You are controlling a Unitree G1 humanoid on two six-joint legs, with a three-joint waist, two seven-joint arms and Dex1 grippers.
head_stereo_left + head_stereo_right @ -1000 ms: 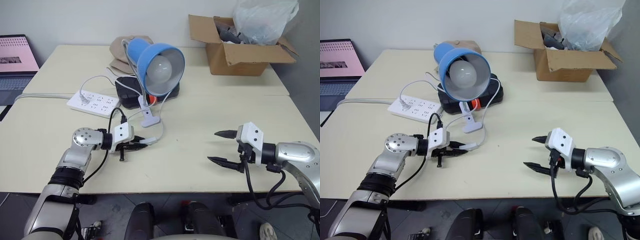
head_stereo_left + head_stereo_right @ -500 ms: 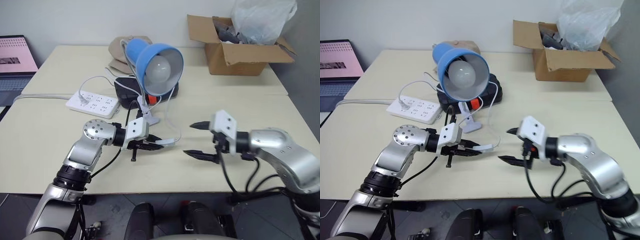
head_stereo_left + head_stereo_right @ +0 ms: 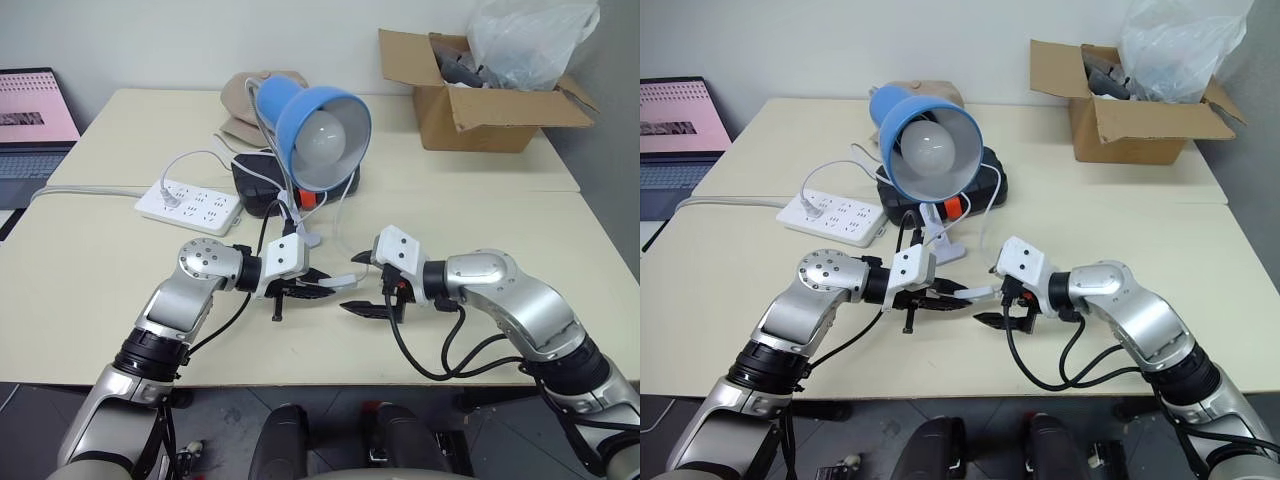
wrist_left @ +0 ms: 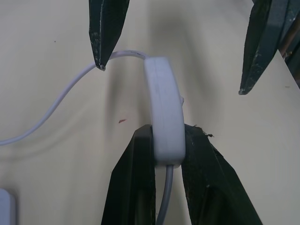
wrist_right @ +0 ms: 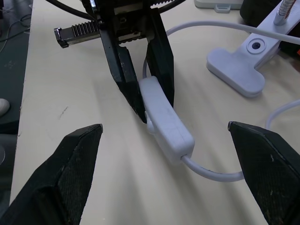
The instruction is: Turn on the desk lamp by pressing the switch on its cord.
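The blue-shaded desk lamp (image 3: 320, 120) stands at mid-table on its white clip base (image 5: 239, 70). Its thin white cord (image 4: 56, 103) loops forward to the small white switch (image 3: 345, 283). My left gripper (image 3: 322, 289) is shut on one end of the switch (image 4: 164, 112) and holds it edge-up just above the table. My right gripper (image 3: 348, 283) faces it from the right, open. Its two black fingertips (image 4: 108, 28) stand on either side of the switch's free end (image 5: 166, 122) without touching it.
A white power strip (image 3: 190, 202) lies at the left behind my left arm. Under the lamp sits a black object (image 3: 255, 180). At the back right is a cardboard box (image 3: 480, 100) with a plastic bag, and a laptop (image 3: 35, 120) stands at the far left.
My right gripper has swung left across the table and now brackets the switch, still open. My left gripper carried the switch up and to the right, then held still.
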